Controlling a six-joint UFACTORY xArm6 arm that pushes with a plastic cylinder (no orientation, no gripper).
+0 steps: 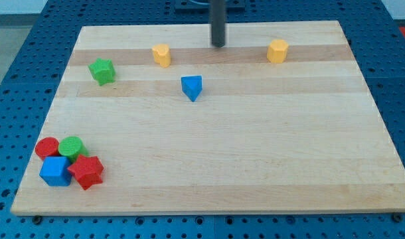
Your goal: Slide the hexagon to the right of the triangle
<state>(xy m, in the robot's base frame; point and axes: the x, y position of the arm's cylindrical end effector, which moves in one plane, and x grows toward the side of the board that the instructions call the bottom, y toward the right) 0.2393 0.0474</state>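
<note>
A yellow hexagon block (277, 50) sits near the view's top right of the wooden board (255, 153). A blue triangle block (192, 87) lies near the upper middle, left of and lower than the hexagon. My tip (219, 45) is near the board's top edge, between the two, above and right of the triangle and well left of the hexagon. It touches no block.
A second yellow block (162, 55), its shape unclear, sits up and left of the triangle. A green star (102, 71) lies at upper left. At lower left a red cylinder (48, 147), green cylinder (72, 147), blue cube (56, 171) and red star (87, 172) cluster.
</note>
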